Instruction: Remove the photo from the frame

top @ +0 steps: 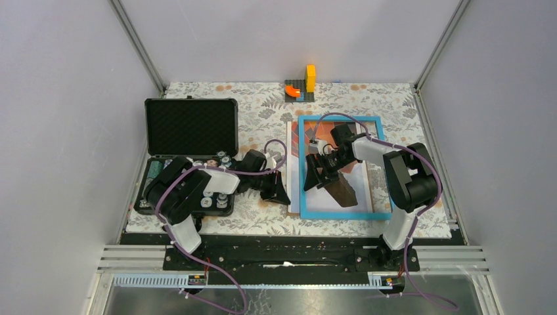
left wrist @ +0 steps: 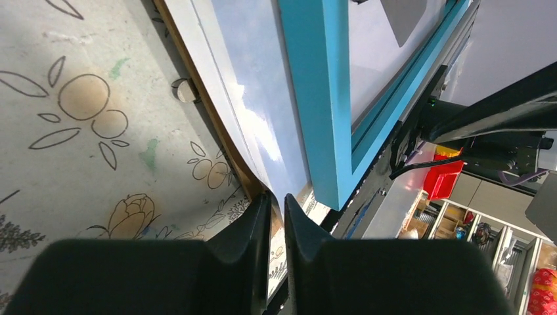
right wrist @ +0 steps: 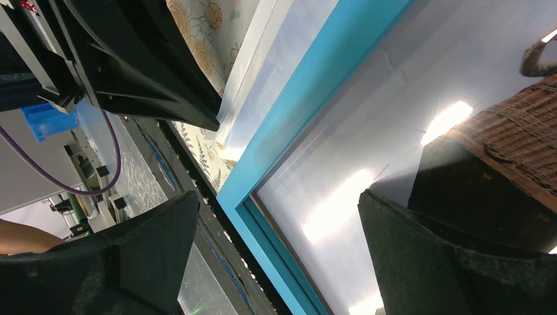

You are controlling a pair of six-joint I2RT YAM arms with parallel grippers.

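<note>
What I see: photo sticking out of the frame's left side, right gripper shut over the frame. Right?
No: the right wrist view shows the right gripper wide open, not shut, over the frame. The photo does stick out on the left side.

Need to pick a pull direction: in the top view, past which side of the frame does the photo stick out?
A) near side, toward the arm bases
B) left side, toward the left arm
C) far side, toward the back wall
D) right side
B: a pale strip of the photo shows just outside the left blue border of the frame, and none shows past the other three sides.
</note>
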